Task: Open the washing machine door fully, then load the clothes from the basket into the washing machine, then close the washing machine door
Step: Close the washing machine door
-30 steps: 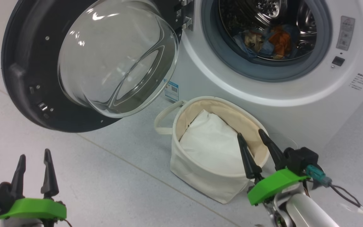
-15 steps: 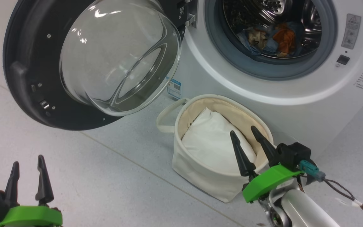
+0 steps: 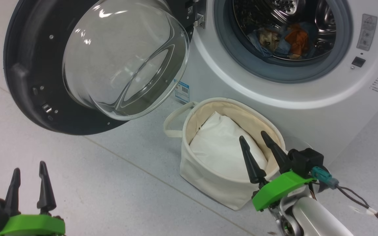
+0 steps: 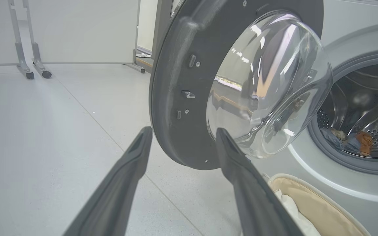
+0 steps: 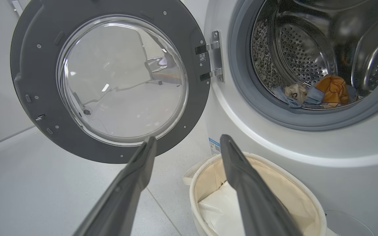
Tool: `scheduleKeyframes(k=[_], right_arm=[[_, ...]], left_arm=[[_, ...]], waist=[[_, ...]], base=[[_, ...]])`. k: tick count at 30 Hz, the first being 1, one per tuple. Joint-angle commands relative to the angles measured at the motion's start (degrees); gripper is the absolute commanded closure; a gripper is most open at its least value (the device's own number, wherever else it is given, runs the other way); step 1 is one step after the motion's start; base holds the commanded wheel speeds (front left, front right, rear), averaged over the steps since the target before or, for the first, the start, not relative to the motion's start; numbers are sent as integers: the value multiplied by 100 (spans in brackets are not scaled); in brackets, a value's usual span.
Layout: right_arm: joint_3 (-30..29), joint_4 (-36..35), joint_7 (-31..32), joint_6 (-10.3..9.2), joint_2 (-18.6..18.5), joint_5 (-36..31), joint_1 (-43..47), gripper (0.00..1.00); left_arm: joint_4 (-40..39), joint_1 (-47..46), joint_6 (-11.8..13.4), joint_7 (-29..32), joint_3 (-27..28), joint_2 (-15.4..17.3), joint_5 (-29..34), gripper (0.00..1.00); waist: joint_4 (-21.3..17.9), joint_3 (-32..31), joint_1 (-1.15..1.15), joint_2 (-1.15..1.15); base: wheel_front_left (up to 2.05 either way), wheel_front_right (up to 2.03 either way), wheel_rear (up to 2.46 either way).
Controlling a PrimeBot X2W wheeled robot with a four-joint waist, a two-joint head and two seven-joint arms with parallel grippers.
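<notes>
Near the floor (image 3: 110, 190), left claw (image 3: 29, 165) and right claw (image 3: 252, 134) gape empty; push the washing machine door (image 3: 25, 98) squarely shut by its rim.

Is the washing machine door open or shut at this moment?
Open. The washing machine door stands swung out on its hinge, clear of the drum opening, where the clothes lie.

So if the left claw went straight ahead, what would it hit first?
Probably the washing machine door: the open left gripper aims at its dark lower rim, though depth is unclear.
</notes>
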Motion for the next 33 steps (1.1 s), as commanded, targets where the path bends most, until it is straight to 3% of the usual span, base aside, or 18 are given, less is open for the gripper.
scheduleKeyframes(k=[1,6,7,8,13,18,24,29,33], right_arm=[[79,-179,-72,2,-4,7,-232,0],[39,-184,-72,2,-18,3,-201,0],[25,-186,-72,2,-24,-4,-187,0],[11,-186,-72,2,-31,-13,-171,0],[-64,-198,-72,2,-66,-47,-107,0],[-161,-216,-72,2,-140,-104,-47,0],[-302,-281,-72,2,-249,-205,47,0],[-452,-372,-72,2,-342,-315,178,0],[-468,-413,-72,2,-399,-372,162,0]], left_arm=[[-260,-162,-28,-27,186,83,31,0],[-602,-236,-111,-27,157,71,-385,0],[-686,-240,-120,-27,113,129,-460,85],[-746,-250,-126,-27,51,191,-548,100],[-1234,-680,-134,178,75,590,-1655,100],[-1157,-1560,-75,1093,642,1075,-2983,100],[344,-2840,431,2169,1274,1539,-4207,100],[1701,-3567,545,2841,1462,1906,-4747,100],[2286,-3824,469,3152,1544,2121,-4969,100]], waist=[[-1,-1,0,0],[-14,-28,0,0],[-20,-34,0,0],[-26,-38,0,0],[-52,-43,0,0],[-105,2,0,0],[-204,137,0,0],[-381,283,0,0],[-565,414,0,0]], base=[[0,0,0],[0,0,0],[0,0,0],[0,0,0],[0,0,0],[0,0,0],[0,0,0],[0,0,0],[0,0,0]])
